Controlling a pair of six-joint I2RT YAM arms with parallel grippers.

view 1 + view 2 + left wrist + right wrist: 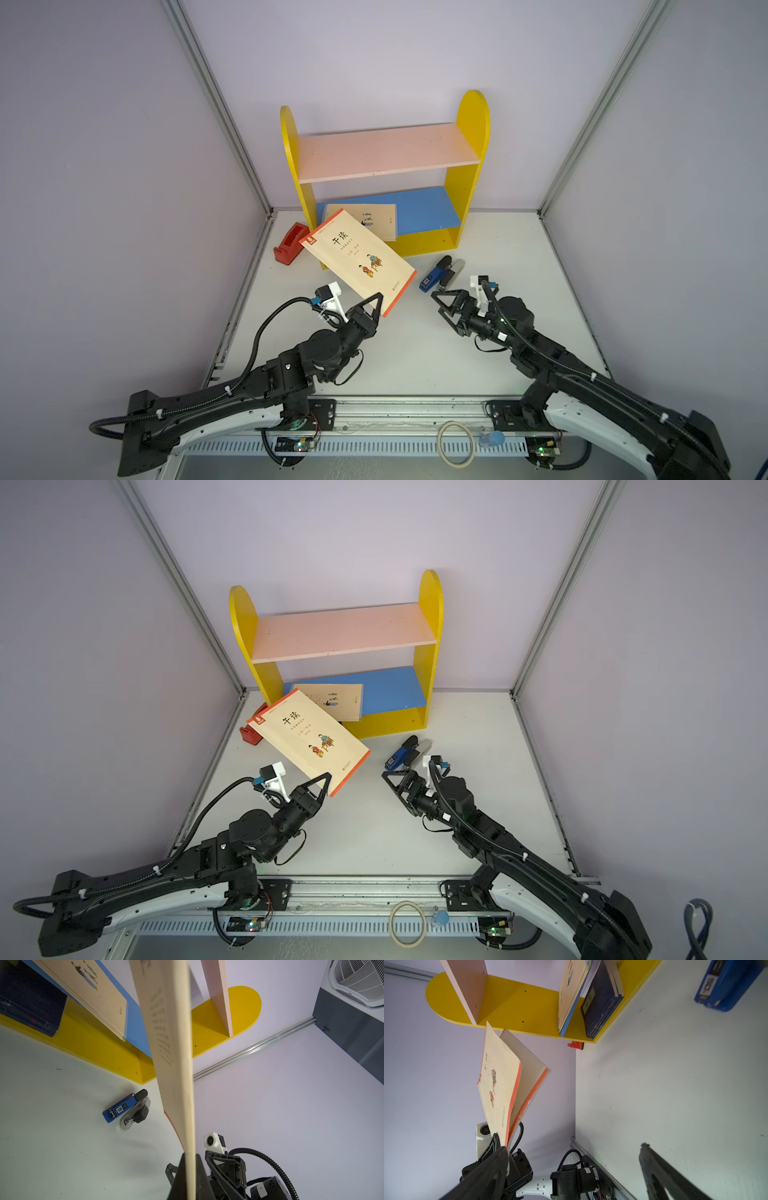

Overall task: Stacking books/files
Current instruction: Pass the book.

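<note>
Lilac walls, alu frame posts, white bench (pixel 415 357). A yellow shelf unit (pixel 471 124) stands at the back with a pink upper board (pixel 386 151) and a blue lower board (pixel 428 208).

Left jaws: pressed together, pinching the near corner of a cream book (pixel 357 257) at its orange edge. The book is off the bench and tilted, and it runs from the jaws up and away toward the shelf unit. Its cover faces up, with a black title and two small cartoon figures. In the right wrist view the same book (pixel 500 1084) has its covers fanning apart a bit beyond the pinch. In the left wrist view it (pixel 170 1043) is seen edge-on between the jaws. Its far corner overlaps the shelf front in both top views; cannot tell if it touches.

Right jaws: spread wide, nothing between them, well above the bench and well apart from the left jaws.

Beyond the left jaws, past the held book, shelved cream book(s) (pixel 382 220) lie flat on the blue board, at its left end; the count is unclear. Under that board, in the bottom compartment, is a stack of navy books (pixel 602 1005) with a yellow label on the top one.

A blue-and-black stapler (pixel 436 276) lies on the bench just ahead of the right jaws, between them and the shelf unit. A red tape dispenser (pixel 289 247) sits beyond the left jaws on their outer side, beside the shelf unit's left panel.
</note>
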